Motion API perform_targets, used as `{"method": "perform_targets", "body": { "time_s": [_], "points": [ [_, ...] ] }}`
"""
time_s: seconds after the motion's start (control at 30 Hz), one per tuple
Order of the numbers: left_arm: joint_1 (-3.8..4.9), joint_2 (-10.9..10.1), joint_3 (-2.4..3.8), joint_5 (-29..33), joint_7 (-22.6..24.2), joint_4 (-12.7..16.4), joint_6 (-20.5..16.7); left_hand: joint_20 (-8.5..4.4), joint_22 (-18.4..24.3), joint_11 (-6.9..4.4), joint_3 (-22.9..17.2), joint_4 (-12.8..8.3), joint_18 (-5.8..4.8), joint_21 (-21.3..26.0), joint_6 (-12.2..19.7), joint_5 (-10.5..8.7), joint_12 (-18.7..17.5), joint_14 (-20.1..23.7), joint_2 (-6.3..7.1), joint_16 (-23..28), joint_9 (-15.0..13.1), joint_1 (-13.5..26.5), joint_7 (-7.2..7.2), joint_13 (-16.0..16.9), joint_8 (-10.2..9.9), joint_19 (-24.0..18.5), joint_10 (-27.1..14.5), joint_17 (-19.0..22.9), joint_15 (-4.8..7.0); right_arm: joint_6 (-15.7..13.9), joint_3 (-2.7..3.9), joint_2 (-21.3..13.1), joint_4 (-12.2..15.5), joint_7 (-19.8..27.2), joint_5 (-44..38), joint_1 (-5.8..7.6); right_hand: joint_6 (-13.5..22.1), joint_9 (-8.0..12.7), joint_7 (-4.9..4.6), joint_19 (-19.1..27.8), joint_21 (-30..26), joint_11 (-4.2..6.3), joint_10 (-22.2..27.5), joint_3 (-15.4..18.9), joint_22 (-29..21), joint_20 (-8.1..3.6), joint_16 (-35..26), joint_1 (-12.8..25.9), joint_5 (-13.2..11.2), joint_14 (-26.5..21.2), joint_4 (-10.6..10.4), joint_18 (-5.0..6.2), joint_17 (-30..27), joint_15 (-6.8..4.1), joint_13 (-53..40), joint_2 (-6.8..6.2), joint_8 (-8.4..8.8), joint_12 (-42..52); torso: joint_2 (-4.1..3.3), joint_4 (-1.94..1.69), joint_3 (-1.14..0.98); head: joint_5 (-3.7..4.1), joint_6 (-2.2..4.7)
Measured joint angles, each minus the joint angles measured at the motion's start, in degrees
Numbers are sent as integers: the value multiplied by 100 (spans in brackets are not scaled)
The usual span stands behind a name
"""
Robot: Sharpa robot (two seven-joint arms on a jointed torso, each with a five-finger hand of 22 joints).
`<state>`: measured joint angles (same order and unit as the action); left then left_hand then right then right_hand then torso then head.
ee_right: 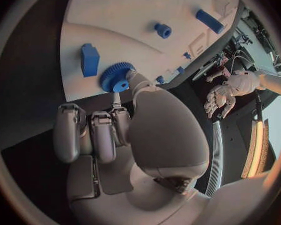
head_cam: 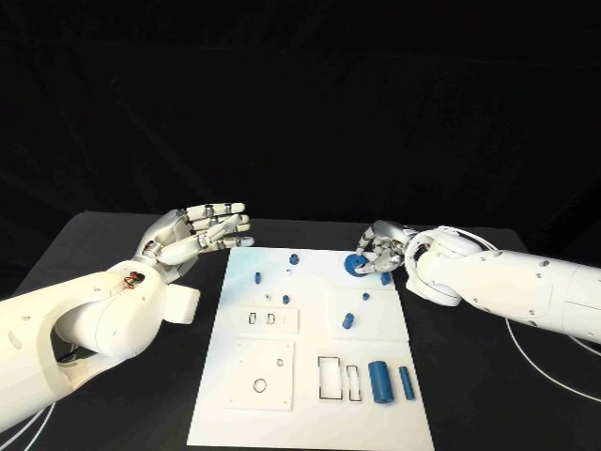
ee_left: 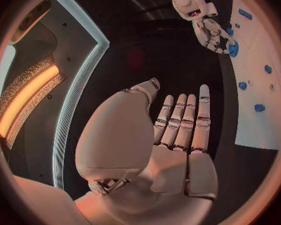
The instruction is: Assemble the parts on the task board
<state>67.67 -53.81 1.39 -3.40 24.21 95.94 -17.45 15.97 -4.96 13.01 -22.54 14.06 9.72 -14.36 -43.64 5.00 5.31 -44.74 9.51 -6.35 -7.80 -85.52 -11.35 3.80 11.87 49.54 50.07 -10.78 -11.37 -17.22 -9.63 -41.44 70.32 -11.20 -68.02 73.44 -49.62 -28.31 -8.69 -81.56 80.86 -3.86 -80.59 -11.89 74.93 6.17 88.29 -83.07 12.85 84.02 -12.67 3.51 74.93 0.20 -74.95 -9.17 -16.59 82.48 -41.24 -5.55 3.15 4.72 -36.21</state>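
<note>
The right hand (head_cam: 382, 252) covers part of the blue gear (head_cam: 356, 264) near the far right corner of the task board (head_cam: 315, 395), so the head view cannot settle whether its fingers pinch the gear or only touch it. In the right wrist view the thumb hides part of the gear's rim. The small blue parts (head_cam: 290, 257) along the board's far edge are too small to identify.

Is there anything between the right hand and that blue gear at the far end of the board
No, nothing visible stands between them. The right hand is already at the blue gear, with a fingertip on it at the far edge of the task board. The left hand hovers apart, off the board's left side.
</note>
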Motion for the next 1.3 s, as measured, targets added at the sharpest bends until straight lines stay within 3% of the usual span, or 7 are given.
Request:
{"method": "perform_targets", "body": {
  "time_s": [0.23,0.37,0.7,0.97,1.3],
  "points": [
    [0,0,0,0,-2,-2,2,0,0,0,0,0,0,0,0,0,0,0,0,0,0,0,0,0,0,0,0,1,0,-43,8,24,19,14,-132,-6,-179,133,9,-43,29,48,-49,-1036,0,-43,0,-131,-4,1,161,0,0,-43,0,-139,21,0,1,-1,-3,0,-3],
    [0,0,0,0,-4,-2,3,0,0,0,0,0,0,0,0,0,0,0,0,0,0,0,0,0,0,0,0,1,0,-99,8,29,50,17,-299,-19,-182,147,7,-63,67,60,-61,-1375,-1,-63,0,-38,3,1,286,0,-1,-43,1,-244,20,22,1,-1,-3,0,-5],
    [0,-1,0,0,-12,-10,6,0,-1,0,0,0,0,0,0,0,0,0,0,0,0,0,0,0,0,0,0,1,0,-506,-4,21,415,28,-780,-52,-269,146,40,-103,113,69,-111,-1560,-1,-62,21,89,5,1,351,0,-2,-43,2,-397,3,44,2,-1,-4,-31,11],
    [0,6,0,0,-20,-26,11,0,-1,0,0,0,0,0,0,0,0,0,0,0,0,0,0,0,0,0,0,-9,0,-959,15,179,831,-19,-1214,-6,-276,145,44,-166,179,69,-151,-1637,-2,-60,21,129,5,1,397,0,-2,-43,2,-418,3,44,4,-8,-2,-52,8],
    [0,27,0,0,-28,-33,16,0,-1,0,0,0,0,0,0,0,0,0,0,0,0,0,0,0,0,0,0,-9,0,-1197,18,729,829,-146,-1597,-13,-284,145,44,-195,219,68,-151,-1668,-3,-73,20,184,-1,-20,413,1,-3,-63,3,-395,3,44,3,-14,9,-85,8]
  ]
}}
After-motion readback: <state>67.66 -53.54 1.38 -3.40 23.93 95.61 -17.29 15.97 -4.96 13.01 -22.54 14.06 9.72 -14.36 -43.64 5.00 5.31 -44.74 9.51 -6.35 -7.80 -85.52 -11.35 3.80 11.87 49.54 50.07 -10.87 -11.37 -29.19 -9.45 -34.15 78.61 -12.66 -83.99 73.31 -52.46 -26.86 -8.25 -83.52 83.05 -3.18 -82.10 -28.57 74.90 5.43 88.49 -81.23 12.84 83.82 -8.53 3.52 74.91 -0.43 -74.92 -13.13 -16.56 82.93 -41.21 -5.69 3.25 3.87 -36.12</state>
